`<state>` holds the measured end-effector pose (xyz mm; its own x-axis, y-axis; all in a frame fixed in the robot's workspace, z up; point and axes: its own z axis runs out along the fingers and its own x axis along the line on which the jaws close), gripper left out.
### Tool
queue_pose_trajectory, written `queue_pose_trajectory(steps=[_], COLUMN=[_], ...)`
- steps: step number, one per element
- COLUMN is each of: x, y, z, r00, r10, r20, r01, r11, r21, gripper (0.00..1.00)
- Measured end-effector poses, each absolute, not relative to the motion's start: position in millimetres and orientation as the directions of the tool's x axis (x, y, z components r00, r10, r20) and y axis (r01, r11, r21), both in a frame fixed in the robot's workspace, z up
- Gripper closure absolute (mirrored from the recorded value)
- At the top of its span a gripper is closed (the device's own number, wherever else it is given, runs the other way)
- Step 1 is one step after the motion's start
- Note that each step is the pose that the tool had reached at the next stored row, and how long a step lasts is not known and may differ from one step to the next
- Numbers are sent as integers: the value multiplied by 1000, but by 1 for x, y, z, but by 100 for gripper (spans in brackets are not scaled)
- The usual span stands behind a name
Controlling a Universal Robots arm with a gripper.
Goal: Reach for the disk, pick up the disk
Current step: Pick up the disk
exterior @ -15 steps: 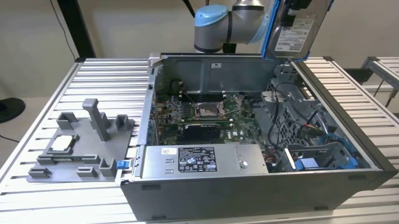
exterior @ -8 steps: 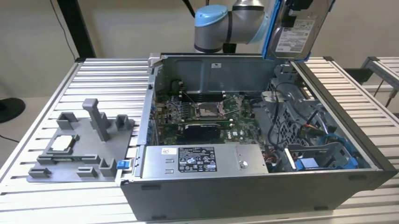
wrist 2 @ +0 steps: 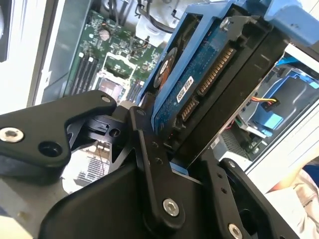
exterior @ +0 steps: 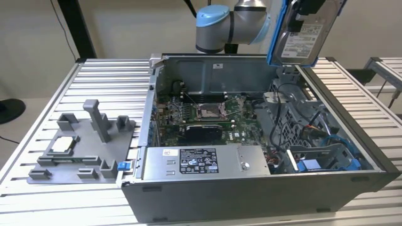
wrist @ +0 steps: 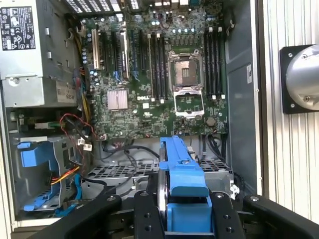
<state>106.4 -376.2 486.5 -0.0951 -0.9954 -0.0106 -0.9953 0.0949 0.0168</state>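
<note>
Disk: silver metal, white paper label, blue plastic bracket. Gripper: matt black. Table: ribbed grey metal.

One computer case sits open, with one power box at six o'clock inside. One disk hangs at one o'clock. One grey stand lies at nine o'clock.

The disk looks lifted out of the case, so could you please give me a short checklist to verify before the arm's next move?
1. Disk off the case, held above it in the exterior view: ok.
2. Gripper shut on the disk, fingers on both sides: ok.
3. Blue bracket on the disk: ok.
4. No cable on the disk's connector: ok.
5. Firmness of grip: cannot tell.
</note>
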Motion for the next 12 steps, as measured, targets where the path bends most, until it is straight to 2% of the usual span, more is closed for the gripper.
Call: queue_pose_trajectory(steps=[12], x=[106], y=[-403], z=[486], r00=[-95], r10=[-995], r20=[-11], r01=[-995], r11=[95], r21=[17], gripper=[100])
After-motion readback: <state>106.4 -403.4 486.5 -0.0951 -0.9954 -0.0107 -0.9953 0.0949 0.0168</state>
